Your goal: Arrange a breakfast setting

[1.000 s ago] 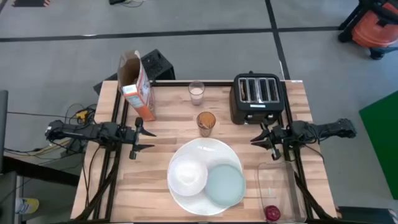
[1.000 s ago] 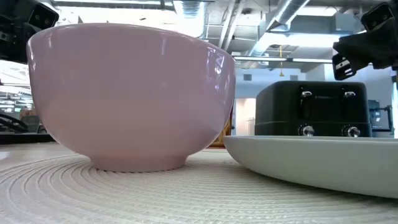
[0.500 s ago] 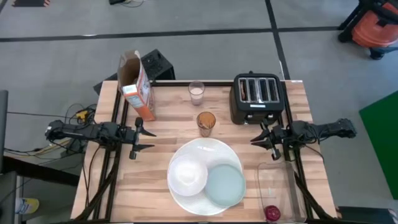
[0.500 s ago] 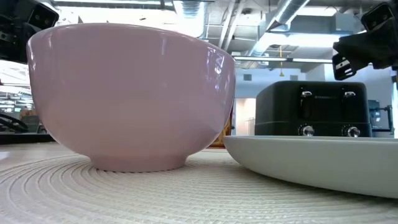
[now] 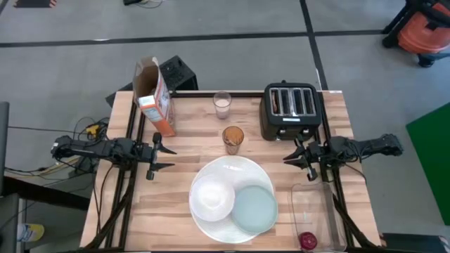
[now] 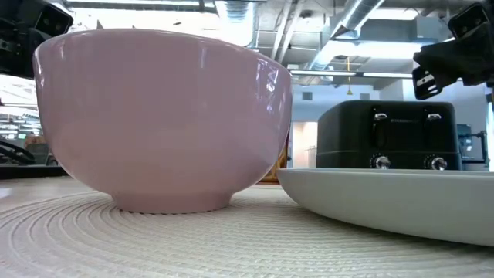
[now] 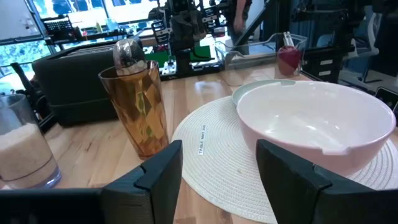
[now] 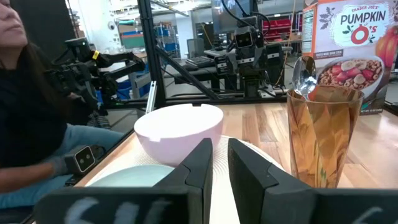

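Dark jaws stood spread and empty on both arms: the left gripper (image 5: 159,156) hung over the tabletop's (image 5: 140,211) left edge, the right gripper (image 5: 298,156) over its right side, just in front of a black toaster (image 5: 292,109).

Between them lay one large white plate (image 5: 228,172) carrying one pale pink bowl (image 5: 211,197) and one pale green small plate (image 5: 254,208), side by side. Behind the plate stood one amber glass (image 5: 233,139) with a spoon (image 7: 129,53) upright in it, handle hidden; farther back, one milk glass (image 5: 222,105) and one orange-white cereal box (image 5: 153,97), its top flaps open. One red fruit (image 5: 307,240) sat in a clear container (image 5: 309,214) at the near right corner. No toast could be made out.

By appearance, the bowl and plates would be stiff, glossy and breakable, best pinched at the rim. The glasses looked slick and tippy, calling for a grip low around the body. The box seemed light and crushable, safest squeezed gently across its narrow sides.

A seated person (image 8: 31,118) showed beyond the tabletop.
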{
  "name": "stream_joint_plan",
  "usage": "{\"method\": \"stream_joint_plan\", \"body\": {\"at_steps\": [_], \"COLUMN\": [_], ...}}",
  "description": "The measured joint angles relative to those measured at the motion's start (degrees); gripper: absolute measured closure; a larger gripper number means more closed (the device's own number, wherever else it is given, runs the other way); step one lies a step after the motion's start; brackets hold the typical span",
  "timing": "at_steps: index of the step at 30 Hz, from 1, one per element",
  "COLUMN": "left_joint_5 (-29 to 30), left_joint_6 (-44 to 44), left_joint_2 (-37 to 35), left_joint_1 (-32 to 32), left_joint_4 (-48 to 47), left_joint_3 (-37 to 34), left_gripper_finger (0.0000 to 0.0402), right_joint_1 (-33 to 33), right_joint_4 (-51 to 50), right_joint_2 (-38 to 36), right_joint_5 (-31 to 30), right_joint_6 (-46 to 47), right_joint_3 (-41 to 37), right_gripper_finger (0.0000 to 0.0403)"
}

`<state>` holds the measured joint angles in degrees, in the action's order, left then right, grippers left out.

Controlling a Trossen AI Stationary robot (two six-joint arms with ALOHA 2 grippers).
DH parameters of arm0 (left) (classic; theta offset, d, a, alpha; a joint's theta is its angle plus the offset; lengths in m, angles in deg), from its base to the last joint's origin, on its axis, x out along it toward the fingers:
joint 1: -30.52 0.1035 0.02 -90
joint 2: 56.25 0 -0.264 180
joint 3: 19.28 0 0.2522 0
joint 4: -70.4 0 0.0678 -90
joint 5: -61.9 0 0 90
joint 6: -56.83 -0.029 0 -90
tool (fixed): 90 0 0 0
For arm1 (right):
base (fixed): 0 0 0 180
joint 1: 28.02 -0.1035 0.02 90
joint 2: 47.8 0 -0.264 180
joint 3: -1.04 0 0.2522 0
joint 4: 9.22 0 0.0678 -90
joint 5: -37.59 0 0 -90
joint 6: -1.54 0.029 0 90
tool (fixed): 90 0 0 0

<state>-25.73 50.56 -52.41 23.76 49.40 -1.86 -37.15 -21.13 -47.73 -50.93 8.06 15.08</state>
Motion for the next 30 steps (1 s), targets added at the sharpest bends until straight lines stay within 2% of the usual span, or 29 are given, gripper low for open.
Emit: {"method": "stream_joint_plan", "body": {"at_steps": [30], "left_joint_5": [1.4], "left_joint_6": [-0.8], "left_joint_2": [0.0], "left_joint_1": [0.0], "left_joint_4": [0.1], "left_joint_3": [0.0], "left_gripper_finger": [0.021], "right_joint_1": [0.0], "right_joint_4": [0.0], "right_joint_2": [0.0], "right_joint_5": [0.0], "right_joint_6": [0.0], "right_joint_3": [0.0], "right_gripper_finger": [0.0327]}}
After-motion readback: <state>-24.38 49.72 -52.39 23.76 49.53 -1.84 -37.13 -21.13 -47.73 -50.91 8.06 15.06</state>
